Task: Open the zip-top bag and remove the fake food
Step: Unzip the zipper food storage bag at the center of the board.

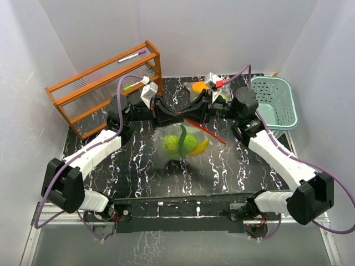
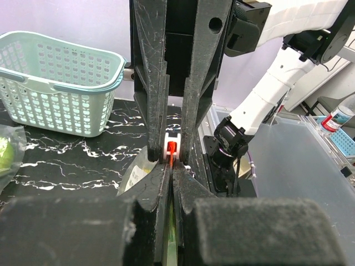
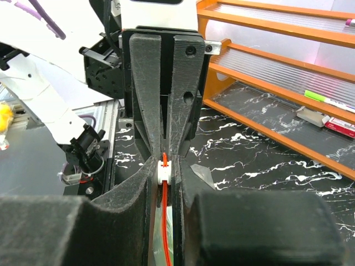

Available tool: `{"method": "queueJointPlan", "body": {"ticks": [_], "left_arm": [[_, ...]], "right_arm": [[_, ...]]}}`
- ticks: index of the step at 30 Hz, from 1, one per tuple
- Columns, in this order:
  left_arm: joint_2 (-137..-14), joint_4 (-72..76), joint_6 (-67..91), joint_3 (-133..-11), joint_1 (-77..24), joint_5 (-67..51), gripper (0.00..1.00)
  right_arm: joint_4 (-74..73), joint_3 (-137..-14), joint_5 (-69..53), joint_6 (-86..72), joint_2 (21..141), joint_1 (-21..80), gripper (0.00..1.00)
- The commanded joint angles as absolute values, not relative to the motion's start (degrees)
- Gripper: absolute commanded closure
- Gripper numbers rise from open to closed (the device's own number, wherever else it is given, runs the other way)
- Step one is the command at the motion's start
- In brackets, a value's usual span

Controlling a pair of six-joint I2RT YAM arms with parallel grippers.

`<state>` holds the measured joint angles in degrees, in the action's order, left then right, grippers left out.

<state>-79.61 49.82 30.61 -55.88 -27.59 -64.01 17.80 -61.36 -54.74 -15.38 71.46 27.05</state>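
The clear zip-top bag hangs over the middle of the table with the fake food inside: round green pieces and a yellow banana. Its red zip strip trails to the right. My left gripper is shut on the bag's top edge. My right gripper faces it tip to tip and is shut on the white zip slider, with the red strip running between its fingers. The slider also shows in the left wrist view.
A pale-teal slotted basket stands at the back right, also in the left wrist view. An orange wooden rack with pens stands at the back left. More bagged toy food lies behind the grippers.
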Motion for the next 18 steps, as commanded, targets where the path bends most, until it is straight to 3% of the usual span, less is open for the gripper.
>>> {"method": "queueJointPlan", "body": {"ticks": [1, 8, 18], "left_arm": [[-75.37, 49.40, 27.98, -56.34, -27.85, -61.27, 1.00], [-71.82, 46.84, 24.64, -55.35, -27.53, -54.10, 1.00], [-73.12, 40.42, 23.06, -59.32, -24.28, -53.53, 1.00]], "right_arm": [[16.17, -64.10, -51.04, -15.18, 71.21, 27.39, 0.93], [10.15, -63.48, -48.73, -12.19, 69.19, 27.28, 0.93], [8.48, -55.52, -45.99, -8.94, 64.69, 27.28, 0.93]]}}
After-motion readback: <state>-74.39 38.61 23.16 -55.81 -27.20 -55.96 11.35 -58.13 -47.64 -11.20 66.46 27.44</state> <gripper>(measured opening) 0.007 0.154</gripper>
